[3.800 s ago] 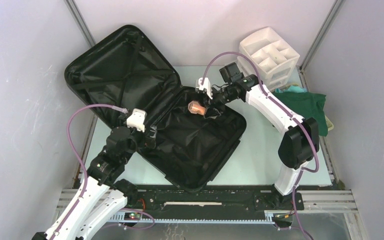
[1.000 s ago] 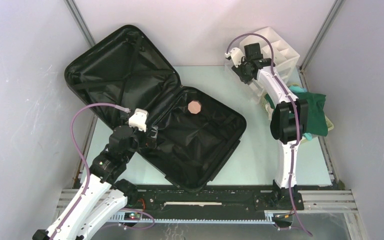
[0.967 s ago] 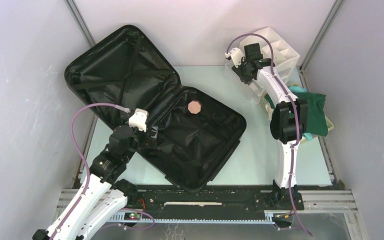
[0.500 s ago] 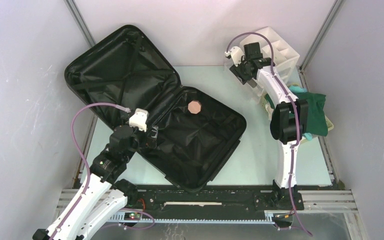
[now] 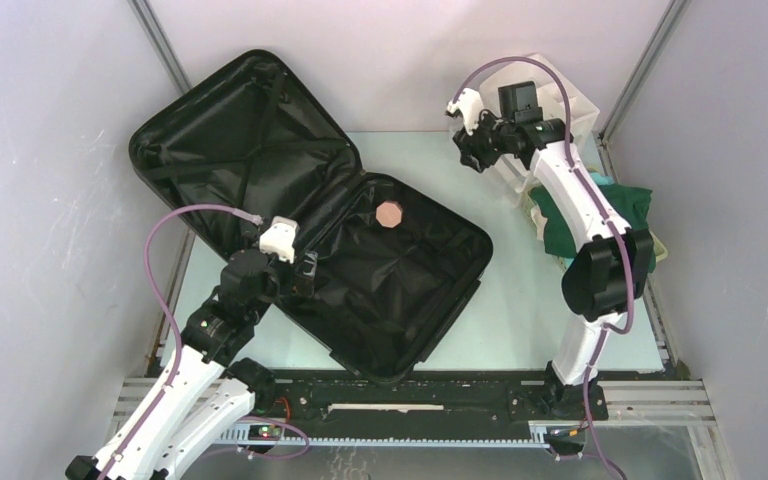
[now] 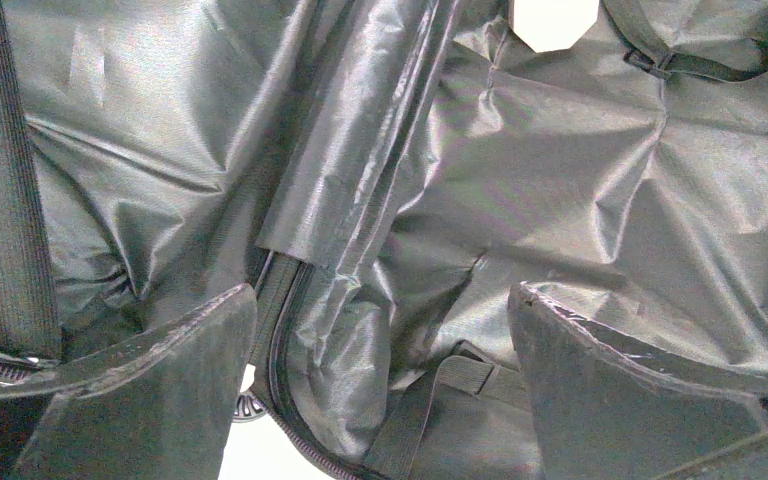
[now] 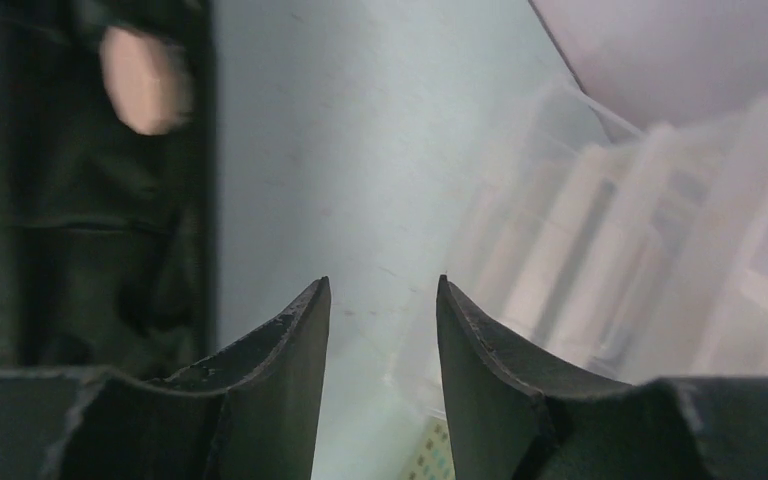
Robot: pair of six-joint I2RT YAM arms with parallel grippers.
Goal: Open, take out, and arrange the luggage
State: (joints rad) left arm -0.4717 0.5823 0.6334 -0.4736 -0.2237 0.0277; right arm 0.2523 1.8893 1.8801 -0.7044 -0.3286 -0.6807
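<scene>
The luggage point(image 5: 390, 290) lies open on the left of the table, its lid point(image 5: 240, 130) propped against the back wall with crossed straps showing. A small pinkish-brown disc point(image 5: 390, 214) rests on the black lining near the far rim. My left gripper point(image 5: 305, 272) hovers at the hinge. In the left wrist view the left gripper point(image 6: 380, 290) is open wide over wrinkled lining point(image 6: 560, 200), holding nothing. My right gripper point(image 5: 470, 150) hangs at the back beside the white drawer organizer point(image 5: 578, 100). In the right wrist view the right gripper point(image 7: 383, 285) has its fingers parted over bare table, nothing between them.
A green cloth point(image 5: 610, 215) lies in a pale basket point(image 5: 660, 250) at the right edge, under the right arm. The blurred organizer point(image 7: 660, 230) fills the right of the right wrist view, with the luggage rim and disc point(image 7: 145, 80) at the left. Pale green table point(image 5: 520, 300) shows between luggage and basket.
The right gripper has moved right and toward the back, up to the organizer's front, its elbow swinging right. Left arm and luggage have not moved.
</scene>
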